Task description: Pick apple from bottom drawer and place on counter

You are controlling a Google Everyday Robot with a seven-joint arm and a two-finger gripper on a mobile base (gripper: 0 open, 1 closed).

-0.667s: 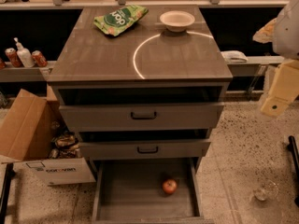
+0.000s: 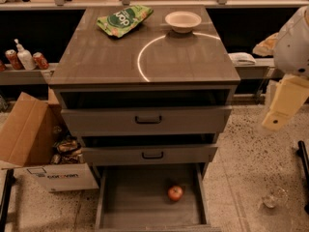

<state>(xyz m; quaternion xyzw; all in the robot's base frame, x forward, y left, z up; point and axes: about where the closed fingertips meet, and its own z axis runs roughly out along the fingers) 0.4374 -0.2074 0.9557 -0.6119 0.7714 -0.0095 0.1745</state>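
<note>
Only round apple [image 2: 175,193] in bottom drawer [image 2: 130,199], axis unclear, end effector [image 2: 275,197] lower right

Only the word on the box reads cleanly. Green snack bag [image 2: 124,20], back left on the desk [image 2: 193,64]: dark green round logo with white lettering, too blurred to spell. Cardboard box [image 2: 58,177] on the floor left of the desk: dark printed word "corovan" and a small square symbol on its white front. Jaws: right of the desk, at frame edge.
</note>
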